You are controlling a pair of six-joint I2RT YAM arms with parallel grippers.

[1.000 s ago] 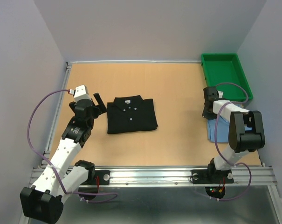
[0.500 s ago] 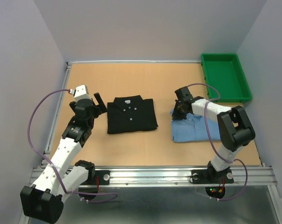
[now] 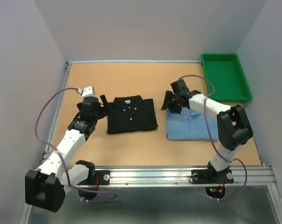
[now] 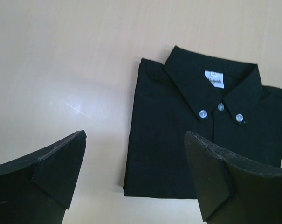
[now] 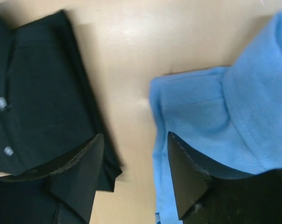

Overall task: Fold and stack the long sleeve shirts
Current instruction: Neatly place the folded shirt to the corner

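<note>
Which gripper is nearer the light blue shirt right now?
Right. The right gripper hangs over the light blue shirt's upper-left corner, by its collar, jaws apart. The left gripper is at the far left edge of the black shirt, which lies between them.

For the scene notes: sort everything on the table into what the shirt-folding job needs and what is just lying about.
Belongs to the job:
- black shirt, folded
- light blue shirt, folded, lying apart from the black one

Just lying about:
- green tray, far right corner
</note>
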